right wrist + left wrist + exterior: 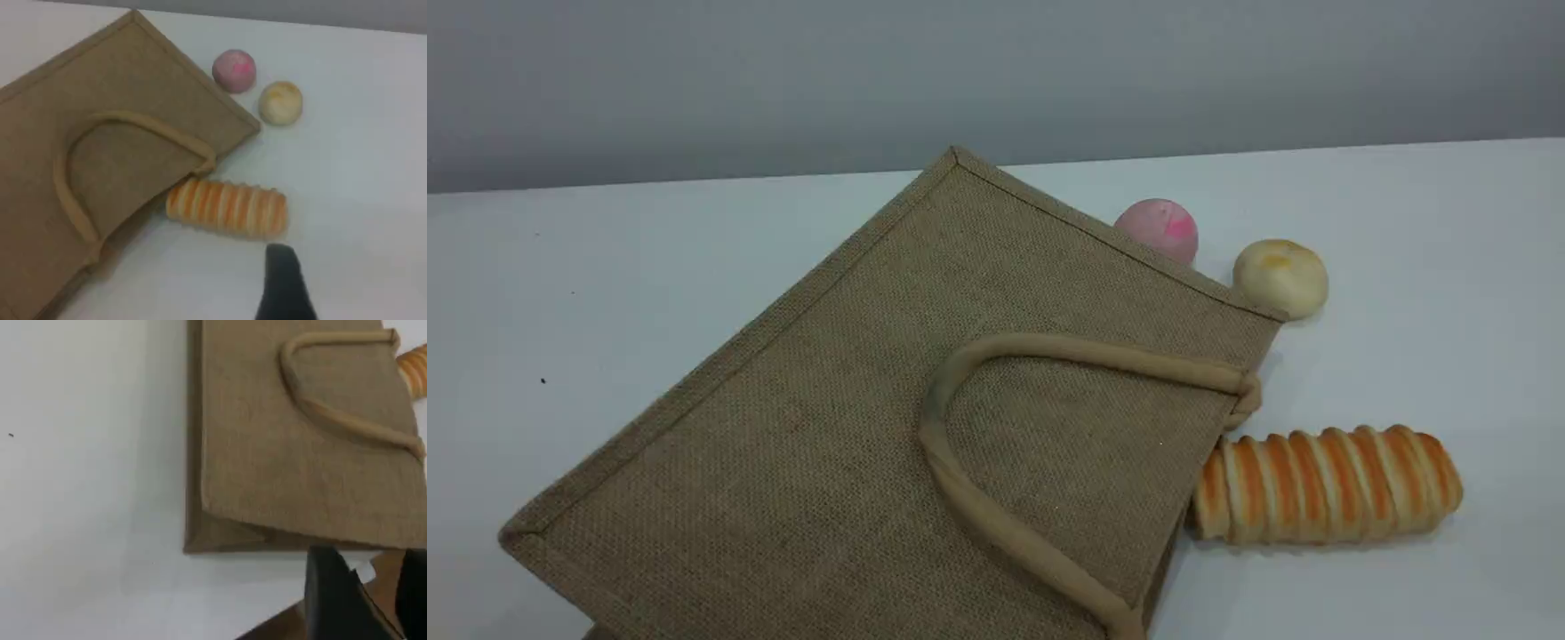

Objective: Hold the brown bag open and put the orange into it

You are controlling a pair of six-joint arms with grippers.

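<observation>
The brown bag (pixel 783 444) lies flat on the white table, one beige handle (pixel 1067 348) folded onto its upper face. Its mouth edge faces the lower right of the scene view. The left wrist view has the bag (pixel 280 467) just ahead of my left gripper (pixel 370 563), whose two dark fingers stand apart with nothing between them, near a bag corner. From the right wrist view the bag (pixel 87 107) is at left, and one dark fingertip of my right gripper (pixel 287 280) hovers over bare table, holding nothing. The orange is out of view. Neither arm appears in the scene view.
A pink ball (pixel 1160 228) and a pale round bun (pixel 1280 277) sit behind the bag's far right corner. A long striped bread roll (pixel 1325 484) lies against the bag's mouth edge. A brown table edge (pixel 280 627) shows below the left gripper.
</observation>
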